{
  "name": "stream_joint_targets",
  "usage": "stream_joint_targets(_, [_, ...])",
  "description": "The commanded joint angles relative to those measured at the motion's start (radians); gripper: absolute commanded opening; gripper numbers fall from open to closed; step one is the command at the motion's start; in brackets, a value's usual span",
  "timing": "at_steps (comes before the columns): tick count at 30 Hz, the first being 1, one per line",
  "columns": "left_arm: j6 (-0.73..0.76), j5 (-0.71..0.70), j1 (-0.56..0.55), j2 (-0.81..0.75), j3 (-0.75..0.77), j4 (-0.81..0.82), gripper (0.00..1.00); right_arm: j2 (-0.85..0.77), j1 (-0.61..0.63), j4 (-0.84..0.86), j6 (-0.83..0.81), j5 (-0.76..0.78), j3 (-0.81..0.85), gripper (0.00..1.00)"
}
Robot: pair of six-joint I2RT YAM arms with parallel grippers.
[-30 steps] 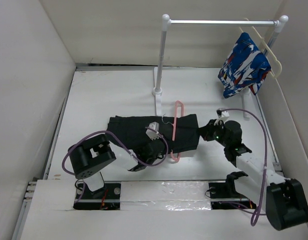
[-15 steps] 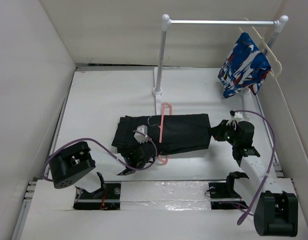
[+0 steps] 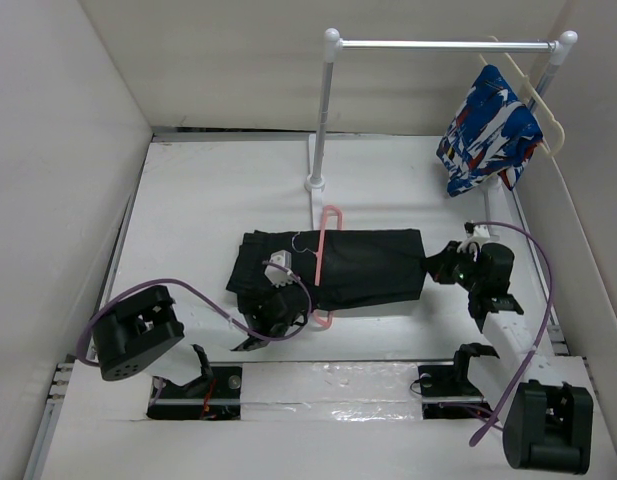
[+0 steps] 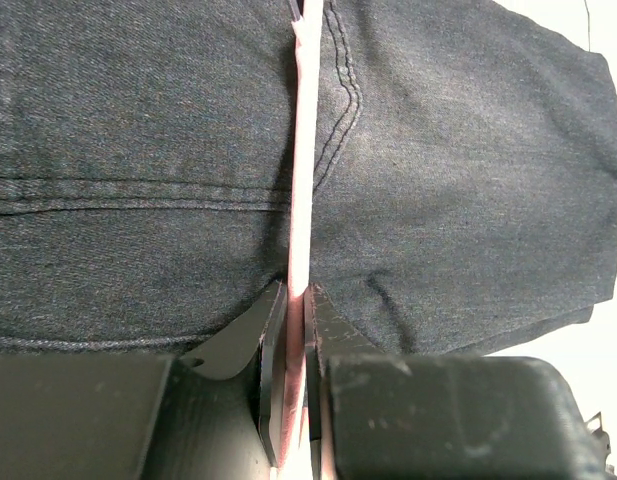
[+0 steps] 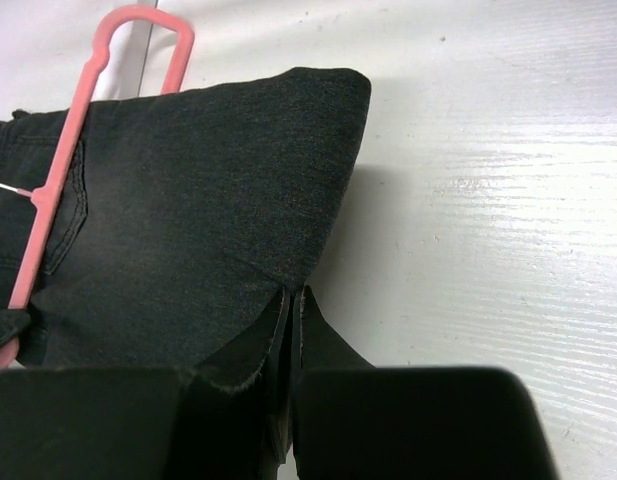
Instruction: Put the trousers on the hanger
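White walls close in on three sides of the white worktop (image 3: 208, 200), and at the back a rail (image 3: 438, 44) carries a patterned garment (image 3: 486, 130), well apart from the work. The black trousers (image 3: 368, 265) lie folded flat in the middle of the worktop, with the pink hanger (image 3: 319, 258) lying across them from far edge to near edge. The left claw (image 4: 295, 300) is pinched tight on the hanger's thin bar near the trousers' near edge. The right claw (image 5: 291, 300) is nipped onto the fabric at the right-hand end, and from its own camera it looks to have only a small bite of the fold. That small bite is my first worry: if the right arm pulls or lifts, the cloth could slip free, or only the top layer could come away and the fold would open. The bar is slim and smooth, so it could twist or slide between the left fingers once it takes any weight. I cannot tell whether the cloth actually passes through the hanger or merely lies under one bar. If it is only underneath, raising the hanger would leave the trousers behind. If the two sides hang unevenly, the heavier side would likely drag the lot off.
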Motion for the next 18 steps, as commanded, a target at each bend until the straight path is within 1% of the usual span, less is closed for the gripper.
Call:
stream_joint_targets(1, [0.012,-0.103,0.022,-0.029,-0.010,-0.106,0.00,0.004,-0.027,0.051,-0.029,0.051,0.052,0.00])
stream_joint_targets(3, [0.015,-0.099,0.022,-0.049,-0.003,-0.119,0.00,0.002,-0.027,0.048,-0.032,0.045,0.053,0.00])
stream_joint_targets(6, [0.031,-0.079,0.013,-0.095,0.016,-0.096,0.00,0.005,-0.027,0.068,-0.021,0.023,0.040,0.00])
stream_joint_targets(7, [0.034,-0.088,0.001,-0.106,0.039,-0.097,0.00,0.005,-0.027,0.068,-0.021,0.032,0.040,0.00])
stream_joint_targets(8, [0.035,-0.126,-0.025,-0.120,0.056,-0.126,0.00,0.005,-0.027,0.062,-0.023,0.040,0.038,0.00])
stream_joint_targets(10, [0.049,-0.157,-0.036,-0.143,0.114,-0.168,0.00,0.000,-0.027,0.051,-0.030,0.049,0.043,0.00])
stream_joint_targets(11, [0.058,-0.165,-0.047,-0.153,0.126,-0.185,0.00,-0.003,-0.027,0.046,-0.032,0.045,0.044,0.00])
stream_joint_targets(13, [0.087,-0.149,-0.047,-0.178,0.139,-0.160,0.00,-0.007,-0.027,0.049,-0.029,0.033,0.049,0.01])
stream_joint_targets(14, [0.094,-0.145,-0.056,-0.184,0.140,-0.150,0.00,-0.007,-0.015,0.043,-0.029,0.031,0.055,0.07])
stream_joint_targets(15, [0.100,-0.139,-0.056,-0.195,0.139,-0.139,0.00,-0.007,0.002,0.034,-0.033,0.028,0.064,0.19])
stream_joint_targets(17, [0.114,-0.128,-0.056,-0.203,0.148,-0.122,0.00,-0.022,0.043,-0.001,-0.036,0.025,0.096,0.31])
stream_joint_targets(18, [0.121,-0.126,-0.067,-0.206,0.155,-0.120,0.00,-0.036,0.065,-0.012,-0.035,0.036,0.110,0.41])
